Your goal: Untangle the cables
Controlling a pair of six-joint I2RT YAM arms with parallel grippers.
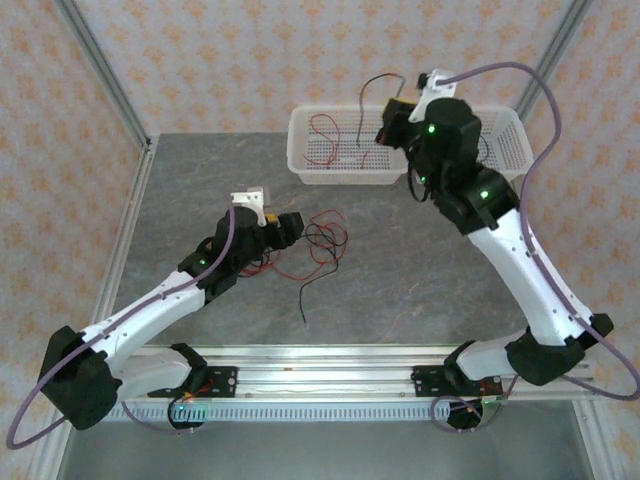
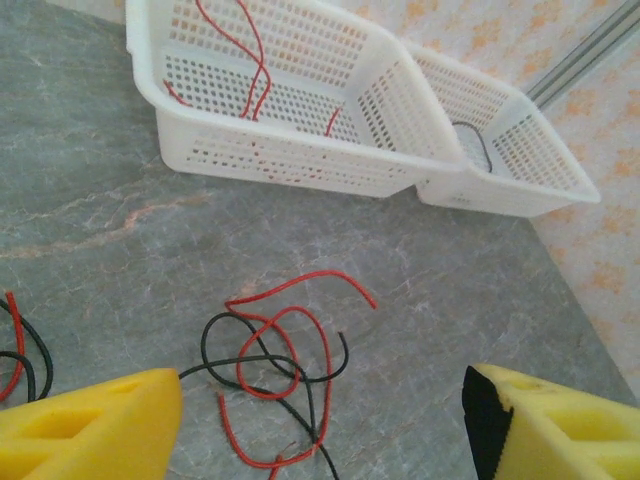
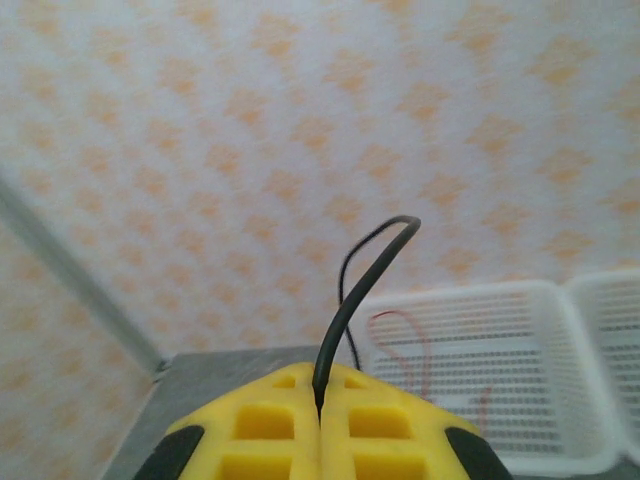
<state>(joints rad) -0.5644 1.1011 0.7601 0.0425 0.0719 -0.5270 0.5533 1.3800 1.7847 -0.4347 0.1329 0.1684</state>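
- The left gripper point(image 2: 320, 430) is hovering low over the bench point(image 1: 450, 260) with its yellow fingers point(image 2: 100, 425) spread wide apart and nothing between them.
- A tangle of red and black cables point(image 2: 275, 360) is lying on the bench just ahead of that gripper, the strands looping over one another.
- More red and black strands point(image 2: 15, 350) are lying at the left edge of the left wrist view.
- The right gripper point(image 3: 320, 415) is raised above the white basket point(image 1: 300, 150), its jaws pressed together on a black cable point(image 3: 350, 300) that is arching up and over.
- Red cables point(image 2: 250, 50) are lying in the basket's left compartment.
- A dark strand point(image 2: 480, 150) is showing in the right compartment.
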